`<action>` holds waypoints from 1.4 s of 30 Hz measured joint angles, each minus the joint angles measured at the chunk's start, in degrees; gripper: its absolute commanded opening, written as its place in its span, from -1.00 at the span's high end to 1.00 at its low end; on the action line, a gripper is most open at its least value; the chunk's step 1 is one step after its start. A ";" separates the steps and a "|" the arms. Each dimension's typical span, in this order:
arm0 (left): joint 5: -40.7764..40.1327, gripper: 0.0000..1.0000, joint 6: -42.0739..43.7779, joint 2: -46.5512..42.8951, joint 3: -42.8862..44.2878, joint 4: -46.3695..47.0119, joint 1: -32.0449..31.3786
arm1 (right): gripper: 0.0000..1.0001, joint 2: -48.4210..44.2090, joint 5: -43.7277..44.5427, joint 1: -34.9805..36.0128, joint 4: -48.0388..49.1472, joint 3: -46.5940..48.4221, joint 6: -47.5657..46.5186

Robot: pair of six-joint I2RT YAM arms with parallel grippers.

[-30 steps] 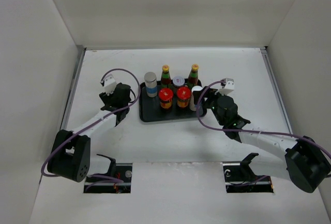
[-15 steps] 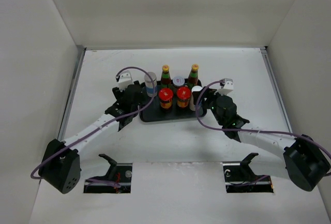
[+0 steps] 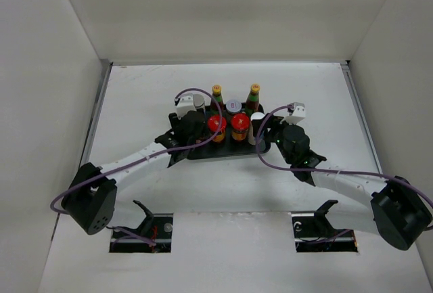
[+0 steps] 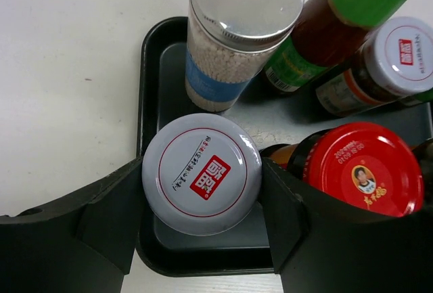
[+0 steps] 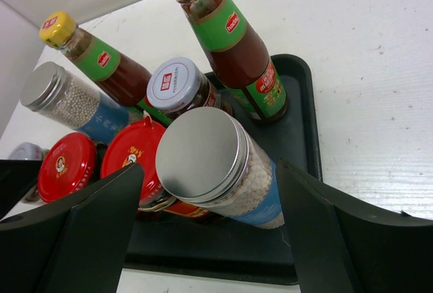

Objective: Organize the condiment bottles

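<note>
Where the fixed camera looks down from above, the black tray (image 3: pixel 226 152) lies on the table (image 3: pixel 135 97) about midway between its left and right edges, and the condiment bottles are all gathered on it. Along the tray's far edge stand the left slim bottle (image 3: pixel 216 97) and the right slim bottle (image 3: pixel 254 95), both yellow-capped, with the far white-lidded jar (image 3: pixel 233 105) between them. In front of them the left red-lidded jar (image 3: pixel 216 125) and the right red-lidded jar (image 3: pixel 239 122) sit side by side. The left tool (image 3: pixel 196 136) reaches over the tray's near left corner, and the right tool (image 3: pixel 261 132) stands at its right edge. In the left wrist view the fingers (image 4: pixel 108 218) press against both sides of the near white-lidded jar (image 4: pixel 201 173), whose lid carries a red logo, gripping it above that near left corner; whether its base touches the tray cannot be told. Behind it, at the far left corner, stands the left silver-lidded jar (image 4: pixel 233 42), clear, full of white granules, with a blue band. In the right wrist view the right tool's fingers (image 5: pixel 81 232) stand wide apart around the right silver-lidded jar (image 5: pixel 203 154), a matching granule jar with a blue label. There is a gap on each side, so this tool holds nothing. The slim bottles there show dark sauce and green labels.
</note>
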 measured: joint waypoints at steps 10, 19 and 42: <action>0.92 -0.09 -1.33 3.69 -1.05 1.38 -0.07 | -0.71 -0.04 0.00 0.00 0.00 0.00 0.00; 1.01 -1.00 -2.08 4.13 -2.67 4.07 0.15 | -0.73 -0.59 0.00 0.00 0.00 0.00 -0.02; 3.82 -1.00 -3.37 -20.35 -14.19 6.69 10.99 | 0.47 -9.88 2.43 -0.96 1.33 -1.92 -0.87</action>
